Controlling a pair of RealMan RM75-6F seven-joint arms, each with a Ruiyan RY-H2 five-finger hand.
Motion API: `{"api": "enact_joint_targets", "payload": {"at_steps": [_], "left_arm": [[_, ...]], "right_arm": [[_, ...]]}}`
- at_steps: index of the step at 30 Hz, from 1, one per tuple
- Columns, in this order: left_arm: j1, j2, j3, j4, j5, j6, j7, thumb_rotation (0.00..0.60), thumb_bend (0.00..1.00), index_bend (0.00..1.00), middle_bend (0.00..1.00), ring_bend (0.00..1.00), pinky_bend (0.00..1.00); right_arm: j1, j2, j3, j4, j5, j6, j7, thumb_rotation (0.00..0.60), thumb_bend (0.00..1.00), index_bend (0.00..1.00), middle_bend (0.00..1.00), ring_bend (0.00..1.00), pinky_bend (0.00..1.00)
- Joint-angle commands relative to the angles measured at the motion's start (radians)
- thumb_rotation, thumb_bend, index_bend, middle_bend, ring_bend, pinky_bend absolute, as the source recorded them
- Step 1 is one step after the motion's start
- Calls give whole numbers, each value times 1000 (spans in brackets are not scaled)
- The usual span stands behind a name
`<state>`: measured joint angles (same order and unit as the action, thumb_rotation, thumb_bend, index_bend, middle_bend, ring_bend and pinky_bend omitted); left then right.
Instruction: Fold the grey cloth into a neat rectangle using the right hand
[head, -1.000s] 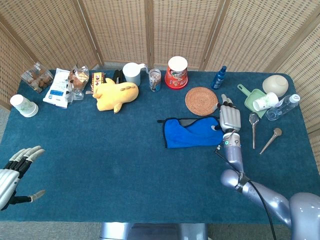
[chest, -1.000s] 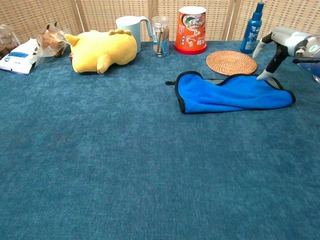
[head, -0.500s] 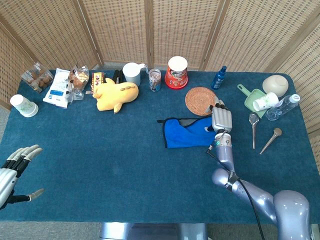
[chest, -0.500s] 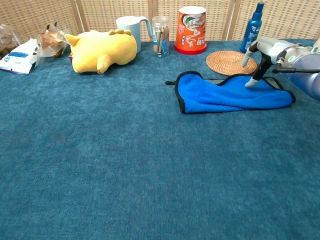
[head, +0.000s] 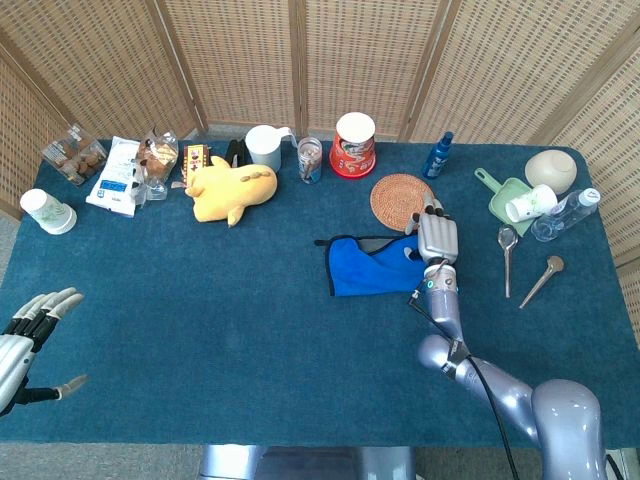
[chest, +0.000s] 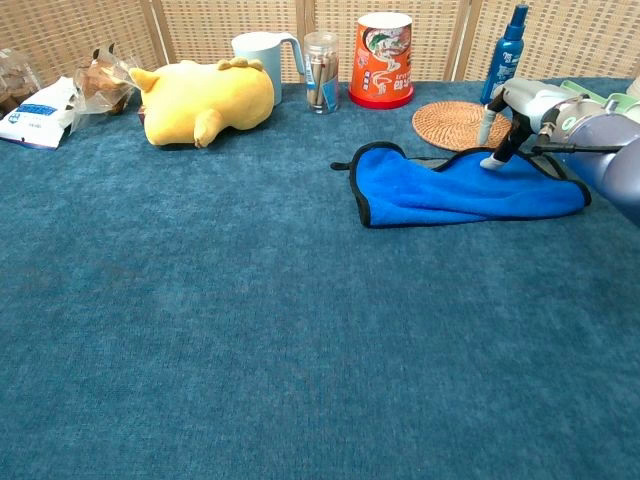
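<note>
Chest view: my right hand (chest: 520, 110) is over the cloth's (chest: 455, 188) far right part, w/ one fingertip (chest: 490, 161) touching the top layer and the rest loosely curled; nothing held as far as I can tell. The cloth shows blue w/ dark trim, lying rumpled and roughly doubled at table centre-right, just at 6 o'clock of the mat (chest: 462, 124). Head view: left hand (head: 28, 340) idle at the table's 8 o'clock, fingers spread, holding nothing. Judgement: the fold isn't neat yet, since the left end bulges. To do this well I should pinch the trim, not just poke, lift low, carry it toward 9 o'clock and line up the edges before pressing flat. Keep clear of the mat.
</note>
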<state>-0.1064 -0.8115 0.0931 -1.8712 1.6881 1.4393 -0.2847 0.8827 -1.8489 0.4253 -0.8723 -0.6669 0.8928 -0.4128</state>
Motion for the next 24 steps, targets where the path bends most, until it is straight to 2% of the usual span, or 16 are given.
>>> {"api": "enact_joint_targets", "payload": {"at_steps": [1,6,8,11,17,24], "left_arm": [[0,0,0,-1,0,-1,0,600,238,67,0,0,62],[1,1,0,0,-2,1,-1,600,236,67,0,0,62],[2,2,-1,0,0,3,-3,600,237,67,0,0,62],[2,3,-1,1,0,4,-5,600,236,67,0,0,62],[3,5,-1,1,2,7,-7,600,236,67,0,0,62],[5,6,-2,2,3,11,-11,600,237,67,0,0,62]], "right_arm": [[1,-4,-2,10,-8,-3,1,600,303,503,0,0,273],[5,-13,-11,30,-38,-5,8,600,438,481,0,0,272],[5,-15,-13,28,-43,-12,9,600,517,437,0,0,272],[3,-11,-19,24,-46,-23,-1,600,570,388,0,0,272],[2,19,-26,-13,-28,-63,-37,600,614,291,0,0,251],[6,42,-32,-43,-2,-82,-72,600,593,273,0,0,240]]}}
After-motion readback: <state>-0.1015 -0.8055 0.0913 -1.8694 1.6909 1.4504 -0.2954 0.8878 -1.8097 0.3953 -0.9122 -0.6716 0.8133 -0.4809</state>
